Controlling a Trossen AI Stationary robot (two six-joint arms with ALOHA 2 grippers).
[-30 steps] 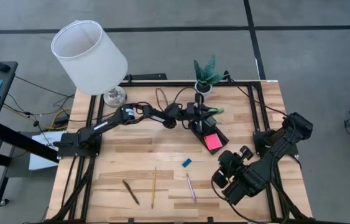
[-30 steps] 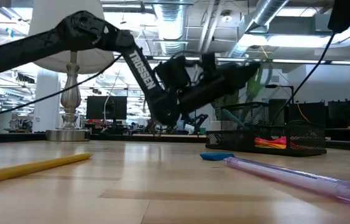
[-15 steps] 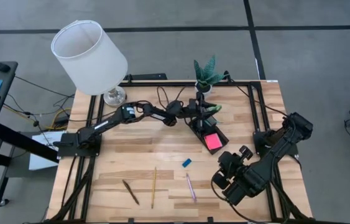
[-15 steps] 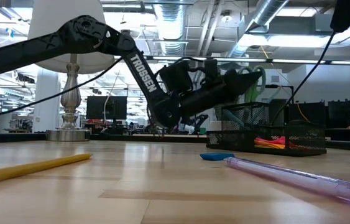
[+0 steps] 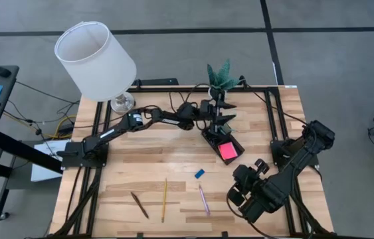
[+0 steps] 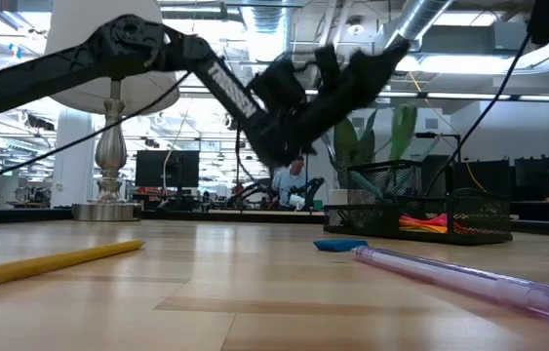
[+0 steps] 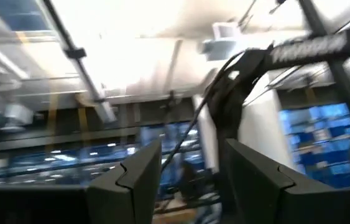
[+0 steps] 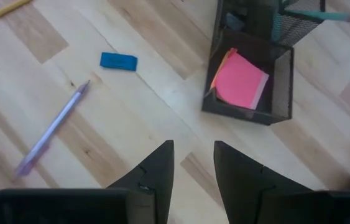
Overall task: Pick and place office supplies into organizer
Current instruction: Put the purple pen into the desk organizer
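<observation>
The black mesh organizer (image 5: 221,139) stands at the table's far middle, with the pink sticky-note pad (image 8: 240,79) in its low front tray. A teal pencil (image 8: 314,15) and a green handle (image 5: 229,119) stick out of its tall back compartment. My left gripper (image 6: 381,58) hangs above that back compartment, tipped upward and open, with nothing between its fingers (image 7: 140,168). My right gripper (image 8: 193,155) hovers open over the near right of the table. The blue eraser (image 5: 199,173), purple pen (image 5: 203,199), yellow pencil (image 5: 164,199) and brown pen (image 5: 139,204) lie flat on the table.
A white-shaded lamp (image 5: 97,63) stands at the far left corner. A potted plant (image 5: 221,78) stands just behind the organizer. Cables (image 5: 173,103) trail on the far side. Bare wood (image 5: 147,156) lies between the organizer and the loose items.
My left gripper has opened and let go of the green-handled item at the organizer's back compartment. It has then risen and tipped its fingers upward. The green item stays in the organizer. My right arm has kept still.
</observation>
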